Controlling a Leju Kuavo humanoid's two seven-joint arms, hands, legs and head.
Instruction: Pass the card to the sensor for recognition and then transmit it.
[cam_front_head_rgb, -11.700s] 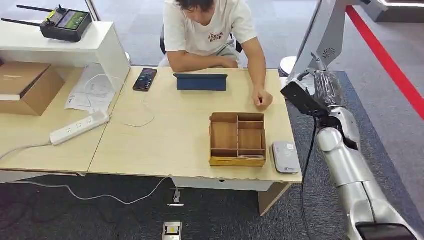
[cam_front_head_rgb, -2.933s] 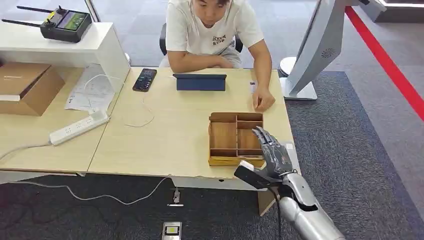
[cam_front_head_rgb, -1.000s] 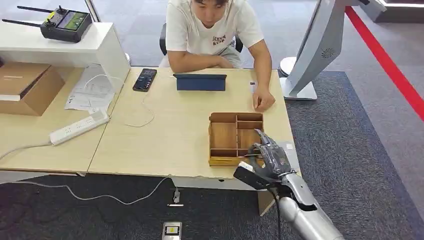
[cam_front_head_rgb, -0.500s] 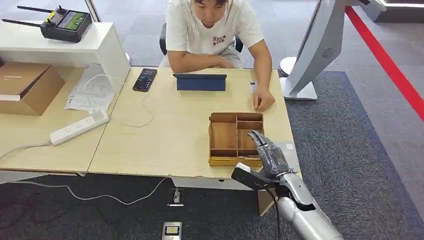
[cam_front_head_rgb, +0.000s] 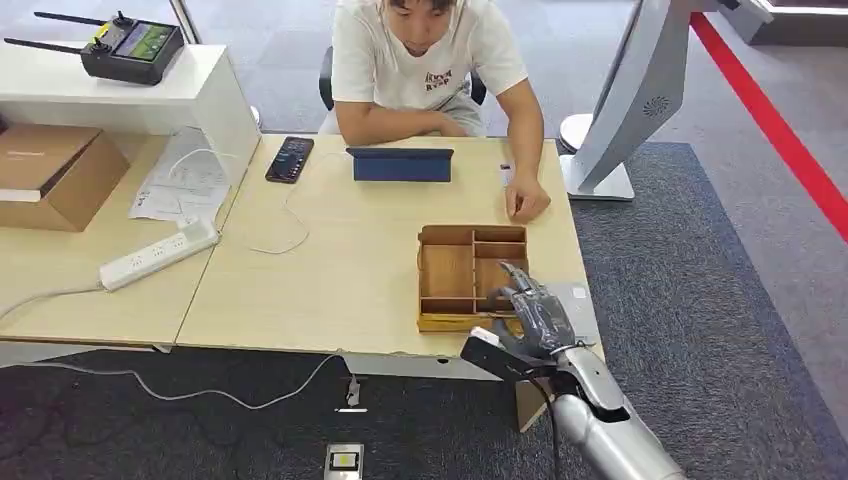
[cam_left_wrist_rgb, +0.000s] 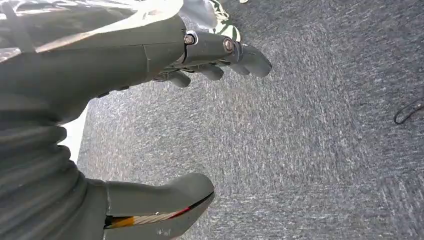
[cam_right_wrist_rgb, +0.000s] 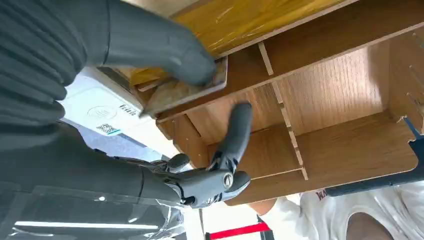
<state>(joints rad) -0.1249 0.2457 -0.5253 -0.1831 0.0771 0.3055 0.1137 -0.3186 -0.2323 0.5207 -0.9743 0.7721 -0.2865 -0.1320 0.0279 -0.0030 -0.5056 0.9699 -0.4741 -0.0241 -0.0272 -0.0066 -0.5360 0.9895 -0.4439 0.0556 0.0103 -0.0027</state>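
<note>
A card (cam_right_wrist_rgb: 186, 93) leans tilted in the narrow front compartment of the wooden box (cam_front_head_rgb: 450, 270). My right hand (cam_front_head_rgb: 530, 318) hovers over the box's front right corner. In the right wrist view its thumb (cam_right_wrist_rgb: 165, 55) rests on the card's upper edge, while one finger (cam_right_wrist_rgb: 235, 132) stretches out over the box (cam_right_wrist_rgb: 340, 85), apart from the card. The white sensor (cam_front_head_rgb: 581, 297) lies flat on the table just right of the box, partly hidden by my hand, and appears below the thumb as the sensor (cam_right_wrist_rgb: 102, 111). My left hand (cam_left_wrist_rgb: 150, 60) hangs over grey carpet, fingers apart, holding nothing.
A person sits at the table's far side, one hand (cam_front_head_rgb: 527, 204) on the tabletop near the box. A blue tablet (cam_front_head_rgb: 400, 163), a phone (cam_front_head_rgb: 290, 158), a power strip (cam_front_head_rgb: 158, 255) and a cardboard box (cam_front_head_rgb: 50, 170) lie further left. A grey stand (cam_front_head_rgb: 640, 90) rises at the right.
My right hand has come well down and left to the box's front edge. Its fingers straightened half a second ago and are now bent again over the card compartment.
</note>
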